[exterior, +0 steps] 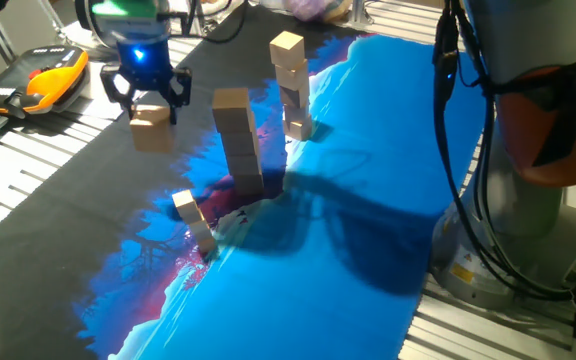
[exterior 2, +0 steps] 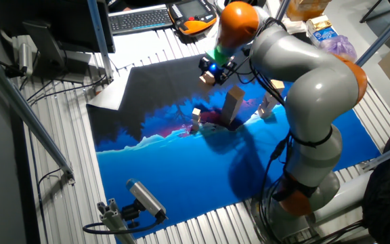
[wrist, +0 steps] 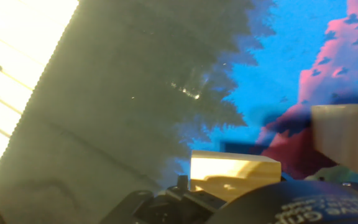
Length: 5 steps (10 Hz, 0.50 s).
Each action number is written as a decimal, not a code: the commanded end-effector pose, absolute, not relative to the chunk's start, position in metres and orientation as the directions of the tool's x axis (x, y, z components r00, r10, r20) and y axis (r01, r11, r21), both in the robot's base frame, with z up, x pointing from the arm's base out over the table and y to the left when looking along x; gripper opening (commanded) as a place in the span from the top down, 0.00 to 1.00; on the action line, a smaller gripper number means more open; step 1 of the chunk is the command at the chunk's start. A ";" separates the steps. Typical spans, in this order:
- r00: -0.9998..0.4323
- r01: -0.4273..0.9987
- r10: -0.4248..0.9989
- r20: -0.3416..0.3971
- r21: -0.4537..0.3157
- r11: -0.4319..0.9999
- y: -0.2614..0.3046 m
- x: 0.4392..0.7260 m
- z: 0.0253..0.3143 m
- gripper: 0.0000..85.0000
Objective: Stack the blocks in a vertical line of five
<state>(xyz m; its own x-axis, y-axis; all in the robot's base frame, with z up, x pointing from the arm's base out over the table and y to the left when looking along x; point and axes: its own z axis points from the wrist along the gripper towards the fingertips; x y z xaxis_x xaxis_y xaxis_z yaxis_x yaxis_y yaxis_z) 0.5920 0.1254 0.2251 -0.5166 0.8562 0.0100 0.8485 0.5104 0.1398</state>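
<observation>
My gripper (exterior: 151,110) is shut on a light-tan wooden block (exterior: 150,130) and holds it above the dark left part of the mat; it also shows in the other fixed view (exterior 2: 212,72). In the hand view the held block (wrist: 235,177) sits at the bottom edge. A tall straight stack of blocks (exterior: 239,140) stands mid-mat, to the right of my gripper, and its side shows in the hand view (wrist: 347,142). A crooked stack of four blocks (exterior: 291,85) stands behind it. A short leaning stack of three blocks (exterior: 194,220) stands nearer the front.
The blue, pink and black mat (exterior: 348,230) covers the slatted table. An orange-and-black handheld device (exterior: 53,80) lies at the far left off the mat, next to a keyboard (exterior 2: 139,19). The arm's base and cables (exterior: 528,200) stand at the right.
</observation>
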 end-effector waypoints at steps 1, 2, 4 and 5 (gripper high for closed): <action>-0.516 0.851 0.857 -0.002 0.117 0.513 0.125 0.592 0.225 1.00; -0.529 0.843 0.848 -0.005 0.107 0.527 0.125 0.592 0.225 1.00; -0.523 0.844 0.850 -0.071 0.097 0.527 0.125 0.592 0.225 1.00; -0.527 0.842 0.843 -0.106 0.069 0.535 0.125 0.592 0.225 1.00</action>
<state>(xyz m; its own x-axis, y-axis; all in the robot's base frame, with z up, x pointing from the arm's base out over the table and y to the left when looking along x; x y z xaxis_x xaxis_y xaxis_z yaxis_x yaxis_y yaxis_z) 0.5922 0.1248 0.2247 -0.5263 0.8448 -0.0970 0.8424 0.5335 0.0761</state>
